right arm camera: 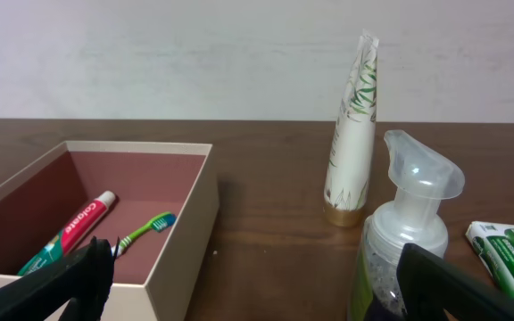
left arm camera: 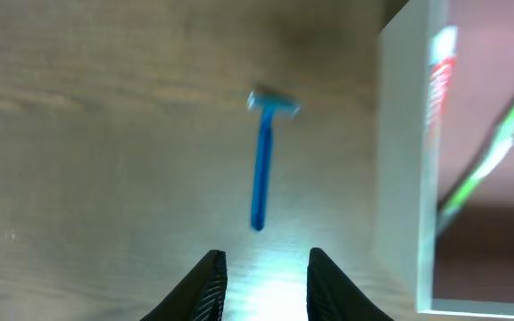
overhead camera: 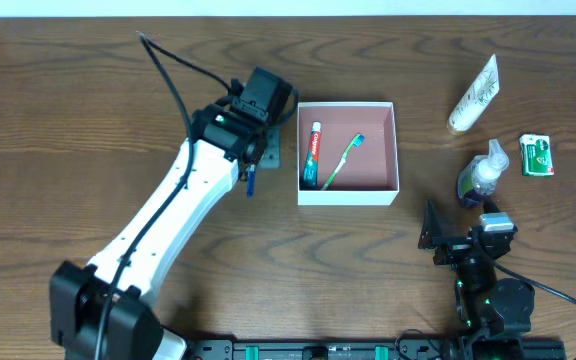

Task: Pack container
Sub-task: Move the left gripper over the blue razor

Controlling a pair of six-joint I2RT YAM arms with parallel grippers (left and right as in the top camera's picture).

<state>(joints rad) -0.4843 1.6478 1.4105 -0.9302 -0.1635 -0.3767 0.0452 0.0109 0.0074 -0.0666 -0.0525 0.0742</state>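
The container (overhead camera: 348, 192), a shallow white-walled box with a pink inside, sits mid-table and holds a toothpaste tube (overhead camera: 313, 155) and a green toothbrush (overhead camera: 342, 161). A blue razor (left arm camera: 263, 169) lies flat on the table just left of the container's wall (left arm camera: 407, 160). My left gripper (left arm camera: 264, 260) hovers over it, open, with the razor ahead of the fingertips and nothing between them. From above, the left gripper (overhead camera: 258, 152) is beside the container's left side, with the razor (overhead camera: 252, 182) below it. My right gripper (right arm camera: 266, 285) stands wide open and empty at the front right.
A clear foam pump bottle (right arm camera: 409, 241) stands right in front of the right gripper. Behind it are a white tube (right arm camera: 353, 134) standing on its cap and a small green packet (right arm camera: 507, 254). In the overhead view these group at the right: tube (overhead camera: 475, 95), bottle (overhead camera: 483, 175), packet (overhead camera: 536, 156).
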